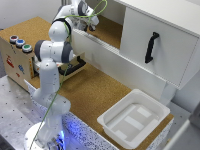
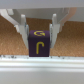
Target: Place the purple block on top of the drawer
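Jaws closed on the purple block (image 2: 40, 43), one finger (image 2: 22, 27) on each side face of it, per wrist view. Block face carries yellow markings, a hook-shaped one on the front and a smaller one on top. Block sits between the fingers above a cork surface (image 2: 67, 40); can't tell from this view whether it touches the cork or is lifted off it. A pale blurred edge (image 2: 42, 64) runs across in front of the block.

Exterior view: gripper (image 1: 93, 21) is far back, reaching into the open recess of the large white cabinet (image 1: 155, 37) with the black handle (image 1: 151, 47); block itself not visible from there, hidden by the hand. Green cable (image 1: 95, 14) loops over the wrist and trails down along the arm (image 1: 52, 55).

Drawer (image 1: 19, 60) sits at the exterior view's left, well apart from the gripper. Light-wood box, three round buttons on top (image 1: 20, 43): red, blue, green. Its top has no block on it. Tray with black handle (image 1: 75, 66) is pulled out toward the exterior view's right, partly behind the arm.

Cork tabletop (image 1: 95, 92) in the middle. White plastic tub (image 1: 134, 119) at its near edge, exterior view's right.
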### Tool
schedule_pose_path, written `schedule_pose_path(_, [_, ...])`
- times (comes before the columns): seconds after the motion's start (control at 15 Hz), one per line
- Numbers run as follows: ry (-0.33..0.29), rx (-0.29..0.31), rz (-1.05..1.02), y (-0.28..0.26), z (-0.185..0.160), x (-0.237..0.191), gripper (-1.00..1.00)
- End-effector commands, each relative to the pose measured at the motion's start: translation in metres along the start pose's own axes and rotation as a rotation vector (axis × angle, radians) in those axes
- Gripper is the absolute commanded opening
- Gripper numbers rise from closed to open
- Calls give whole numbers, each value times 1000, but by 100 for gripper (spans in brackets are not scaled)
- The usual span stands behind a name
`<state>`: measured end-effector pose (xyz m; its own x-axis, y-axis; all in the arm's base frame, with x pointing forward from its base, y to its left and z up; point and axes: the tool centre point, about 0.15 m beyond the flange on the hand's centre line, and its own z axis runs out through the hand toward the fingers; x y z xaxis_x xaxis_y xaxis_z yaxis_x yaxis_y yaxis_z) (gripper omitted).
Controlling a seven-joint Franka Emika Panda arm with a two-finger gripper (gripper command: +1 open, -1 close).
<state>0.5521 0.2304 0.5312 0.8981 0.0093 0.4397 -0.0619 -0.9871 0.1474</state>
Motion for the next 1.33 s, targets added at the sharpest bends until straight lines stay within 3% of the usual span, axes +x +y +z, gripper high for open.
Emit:
schedule_pose_path(0.0, [61, 42, -36, 9, -17, -71, -100])
schedule_pose_path(0.13, [74, 65, -88, 6, -22, -76, -100])
schedule_pose_path(0.33, [79, 156, -240, -8, -34, -85, -100])
schedule_pose_path(0.53, [45, 297, -501, -53, -49, -114, -100])
schedule_pose_path(0.6, [-12, 382, -617, -79, -51, -130, -100])
schedule_pose_path(0.8, [-73, 568, -899, -140, -62, -171, -100])
schedule_pose_path(1.0, [-79, 618, -1082, -164, -63, -185, -100])
schedule_pose_path(1.27, [-40, 697, -1213, -197, -50, -198, -100])
